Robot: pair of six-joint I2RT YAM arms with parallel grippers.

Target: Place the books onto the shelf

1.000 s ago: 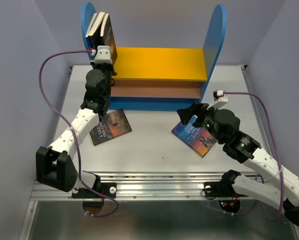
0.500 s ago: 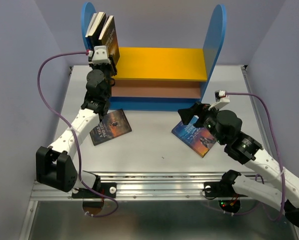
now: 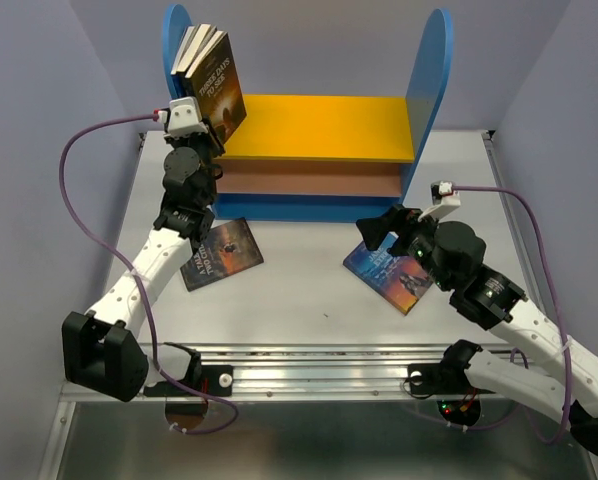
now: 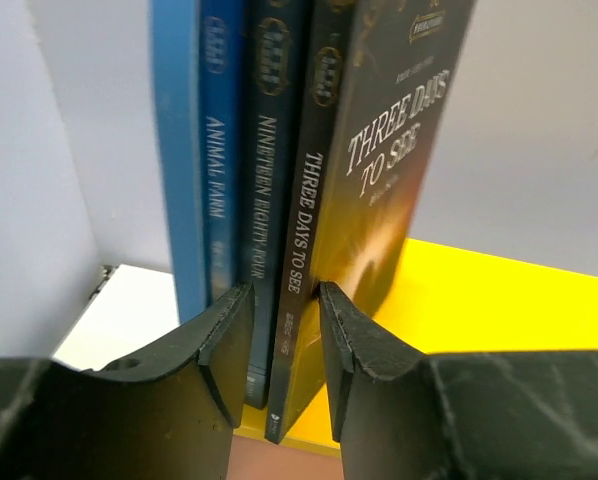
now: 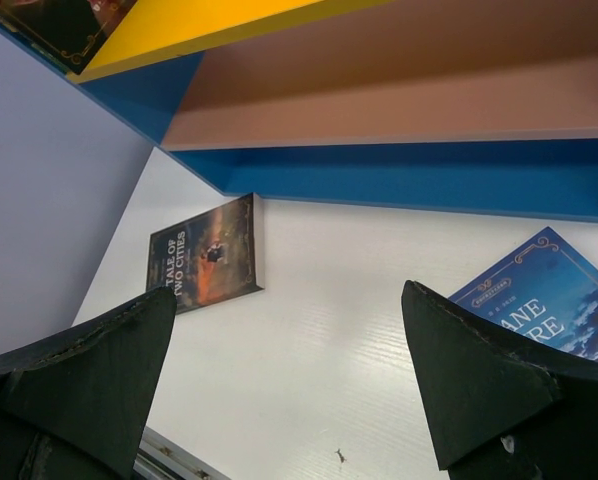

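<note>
The left gripper has two matte black, wedge-shaped fingers standing a little apart, released, not clamped. In the gap between them show the lower spines of two thin paperbacks, Nineteen Eighty-Four and Three Days to See. Three Days to See is the outermost book, its glossy dark cover with gold lettering leaning slightly to the right. Animal Farm, with a blue spine, stands just beside them against the shelf's smooth blue side panel. All three stand upright on the flat yellow upper board of the shelf, whose side panels are tall with rounded tops. Below it lie a brown lower board and a blue base.

The right gripper hangs over the table with its black fingers spread wide, holding nothing. Flat on the white, faintly grained table lie A Tale of Two Cities, dark-covered, near the shelf's left end, and Jane Eyre, blue with an ornate border, under the right arm. A purple cable loops from the left wrist.
</note>
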